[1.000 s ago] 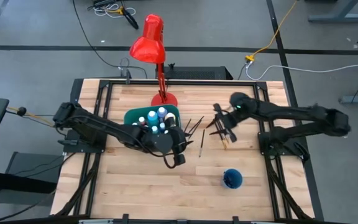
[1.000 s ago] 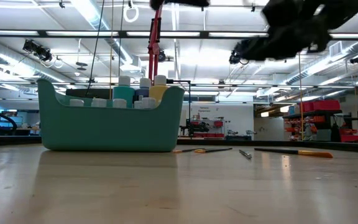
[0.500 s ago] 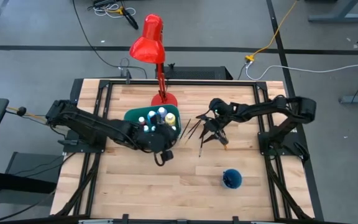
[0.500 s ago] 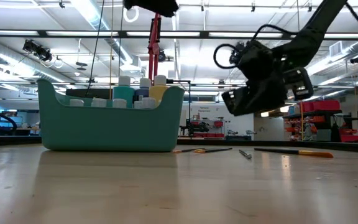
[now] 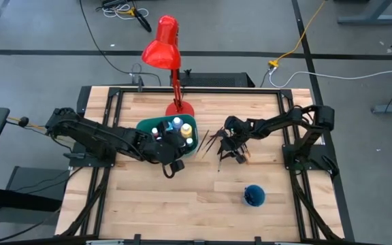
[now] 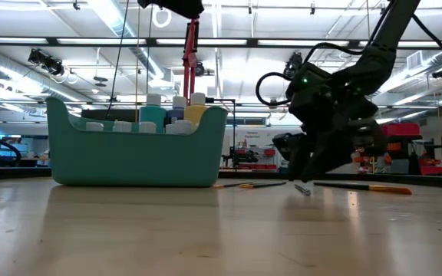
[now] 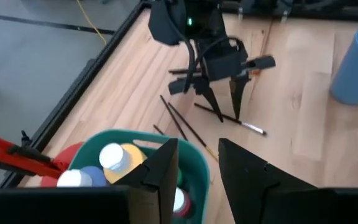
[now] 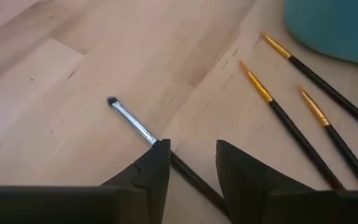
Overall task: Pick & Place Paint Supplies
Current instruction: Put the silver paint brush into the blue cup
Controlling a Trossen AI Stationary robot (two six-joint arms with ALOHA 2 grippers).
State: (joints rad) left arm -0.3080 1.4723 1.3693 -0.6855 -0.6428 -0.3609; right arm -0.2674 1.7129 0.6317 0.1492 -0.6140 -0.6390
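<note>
A teal bin (image 5: 148, 128) with white-capped paint bottles (image 5: 175, 124) standing in it sits at the table's middle. Thin dark paintbrushes (image 5: 213, 139) lie flat on the wood to its right. My right gripper (image 8: 191, 155) is open and low over the table. Its fingers stand on either side of a silver-ferruled brush (image 8: 134, 124), and I cannot tell whether they touch it. Three gold-ferruled brushes (image 8: 272, 99) lie beside it. My left gripper (image 7: 197, 155) is open and holds nothing, above the bin's right end (image 7: 194, 180).
A red desk lamp (image 5: 163, 47) stands behind the bin, its base (image 5: 180, 108) on the table. A small blue cup (image 5: 254, 196) sits near the front right. An orange-handled brush (image 6: 363, 186) lies farther right. Bare wood lies in front of the bin.
My right gripper has come down from high above the table to just over the brushes, shifting toward the bin and tipping more steeply downward. My left gripper has drawn back toward the table's left, from beside the bin's right end to above it. The brushes and the bin have stayed put.
</note>
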